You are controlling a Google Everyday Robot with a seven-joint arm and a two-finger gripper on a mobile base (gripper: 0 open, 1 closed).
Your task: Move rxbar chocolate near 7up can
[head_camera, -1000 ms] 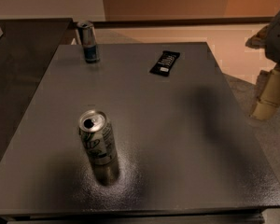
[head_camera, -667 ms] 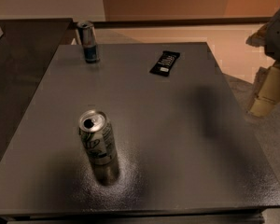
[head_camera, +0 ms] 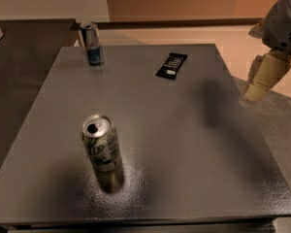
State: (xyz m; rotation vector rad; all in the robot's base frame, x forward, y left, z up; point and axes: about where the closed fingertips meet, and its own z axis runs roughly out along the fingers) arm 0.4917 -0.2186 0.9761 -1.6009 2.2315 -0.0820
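The rxbar chocolate (head_camera: 171, 65), a flat black wrapper with white lettering, lies at the far right of the grey table (head_camera: 184, 144). The 7up can (head_camera: 101, 148), white and green with a silver top, stands upright at the near left. My gripper (head_camera: 263, 79) hangs above the table's right edge, to the right of the bar and a little nearer than it, apart from it. It holds nothing that I can see.
A slim blue-and-silver can (head_camera: 91, 43) stands upright at the table's far left corner. A darker counter (head_camera: 19, 62) adjoins the table on the left. The floor (head_camera: 281, 125) shows beyond the right edge.
My gripper has moved slightly to the left, toward the table's right edge. The bar and both cans have not moved.
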